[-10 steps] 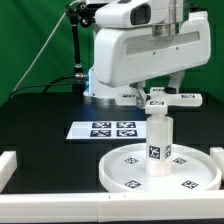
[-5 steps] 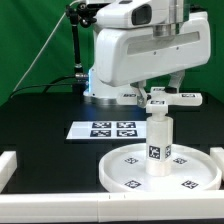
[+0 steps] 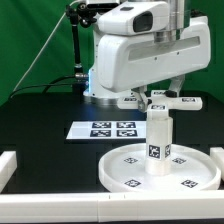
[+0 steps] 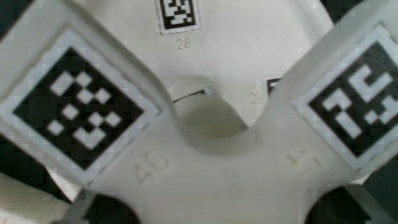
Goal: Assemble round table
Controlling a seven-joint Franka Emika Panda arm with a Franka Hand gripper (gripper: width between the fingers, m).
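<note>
The large rimmed round disc (image 3: 130,172) lies flat on the black table at the exterior view's right front. The short thick cylinder leg (image 3: 160,145) stands upright at its middle. My gripper (image 3: 162,95) is shut on the cross-shaped base (image 3: 176,102) and holds it level right over the leg's top, touching or nearly touching it. In the wrist view the cross-shaped base (image 4: 205,95) fills the picture with its tags, and my gripper (image 4: 214,208) clamps it between dark fingers at both lower corners.
The marker board (image 3: 105,129) lies on the table behind the disc, to the exterior view's left. White border blocks stand at the left (image 3: 8,165) and along the front edge (image 3: 60,208). The arm's white body (image 3: 130,55) looms behind.
My gripper has come down a little with the cross-shaped base, closing the gap to the leg's top. The leg and disc have not moved.
</note>
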